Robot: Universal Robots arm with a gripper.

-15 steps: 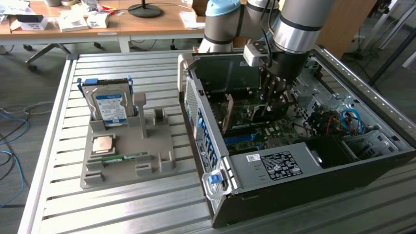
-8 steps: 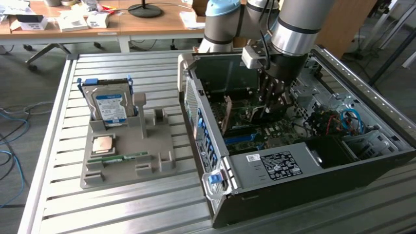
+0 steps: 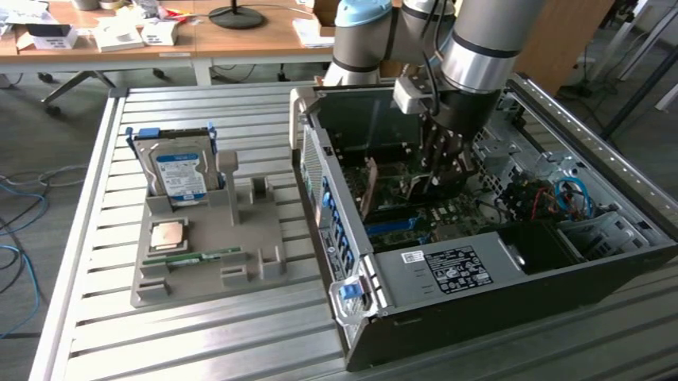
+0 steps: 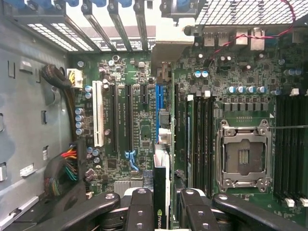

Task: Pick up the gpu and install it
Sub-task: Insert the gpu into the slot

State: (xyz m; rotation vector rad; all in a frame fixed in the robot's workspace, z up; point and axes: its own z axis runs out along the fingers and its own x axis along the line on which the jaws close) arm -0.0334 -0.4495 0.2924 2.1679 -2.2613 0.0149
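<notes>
The gpu (image 4: 160, 185) appears edge-on in the wrist view as a thin dark card. Its silver bracket (image 4: 169, 54) lies toward the case's rear wall. My gripper (image 4: 162, 195) is shut on it, with a black finger (image 4: 139, 207) on one side and another on the opposite side. The card runs along the blue slot (image 4: 159, 98) of the motherboard; whether it is seated in the slot cannot be told. In the exterior view my gripper (image 3: 440, 178) reaches down into the open computer case (image 3: 445, 274), and the card's brownish face (image 3: 369, 190) stands upright inside.
On the exterior view's left, a grey holder (image 3: 254, 262) on the slatted table carries a hard drive (image 3: 180, 171), a processor (image 3: 170, 236) and a green memory stick (image 3: 190, 257). Inside the case are an empty processor socket (image 4: 243, 154), a white slot (image 4: 98, 113) and cable bundles (image 4: 65, 166).
</notes>
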